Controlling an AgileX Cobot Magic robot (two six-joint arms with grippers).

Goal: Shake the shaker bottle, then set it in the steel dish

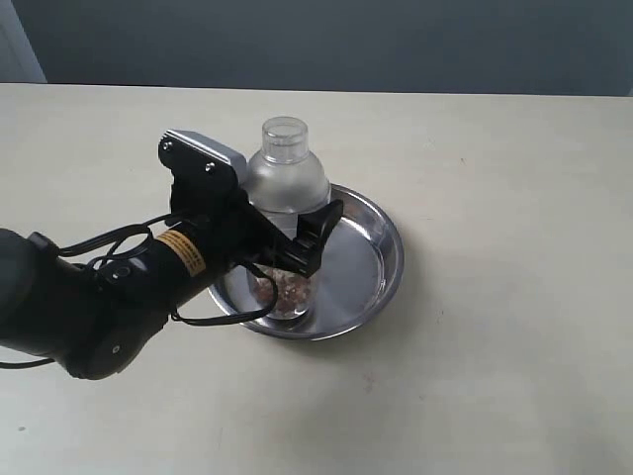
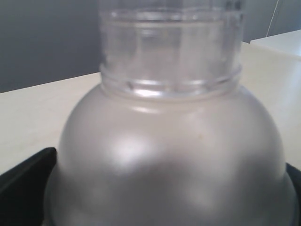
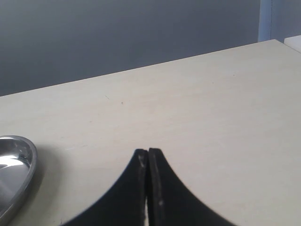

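Note:
The shaker bottle (image 1: 287, 178) stands upright inside the steel dish (image 1: 388, 247), with brown granules (image 1: 289, 289) at its base. My left gripper (image 1: 294, 244) reaches in from the left and is open around the bottle's body; one black finger (image 1: 316, 237) crosses its front. The frosted dome and clear cap of the shaker bottle (image 2: 169, 141) fill the left wrist view, with dark fingers (image 2: 23, 183) hugging both sides. My right gripper (image 3: 148, 153) is shut on nothing above bare table, and the rim of the steel dish (image 3: 21, 160) shows off to one side. The exterior view does not show it.
The pale tabletop (image 1: 495, 376) stretches around the dish on all sides. The left arm's black body and cables (image 1: 109, 297) lie over the table's front left. A dark wall (image 1: 346, 40) runs behind the table's far edge.

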